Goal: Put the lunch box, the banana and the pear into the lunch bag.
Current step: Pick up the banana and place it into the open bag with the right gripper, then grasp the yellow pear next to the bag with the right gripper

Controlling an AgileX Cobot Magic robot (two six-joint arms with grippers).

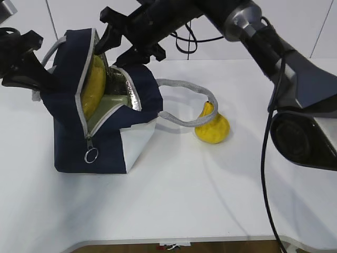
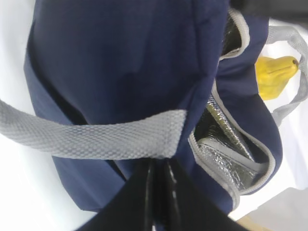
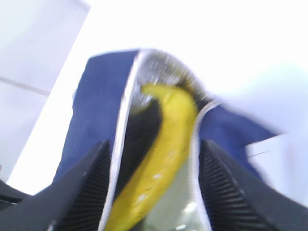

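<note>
The navy lunch bag (image 1: pixel 105 142) stands at the left with its zipper open. The banana (image 1: pixel 93 84) lies inside it against the top flap, over the pale green lid of the lunch box (image 1: pixel 108 103). My right gripper (image 1: pixel 113 48) hovers just above the opening, jaws wide open and empty; in the blurred right wrist view (image 3: pixel 156 187) the banana (image 3: pixel 163 154) and the lunch box lid (image 3: pixel 178 207) lie below between the fingers. My left gripper (image 1: pixel 37 74) is shut on the bag's grey handle (image 2: pixel 96 137). The pear (image 1: pixel 212 126) sits on the table right of the bag.
The bag's second grey handle (image 1: pixel 184 103) loops across the table and touches the pear. The pear also shows in the left wrist view (image 2: pixel 274 72). The right arm (image 1: pixel 274 47) spans the upper right. The white table's front edge (image 1: pixel 174 243) is near.
</note>
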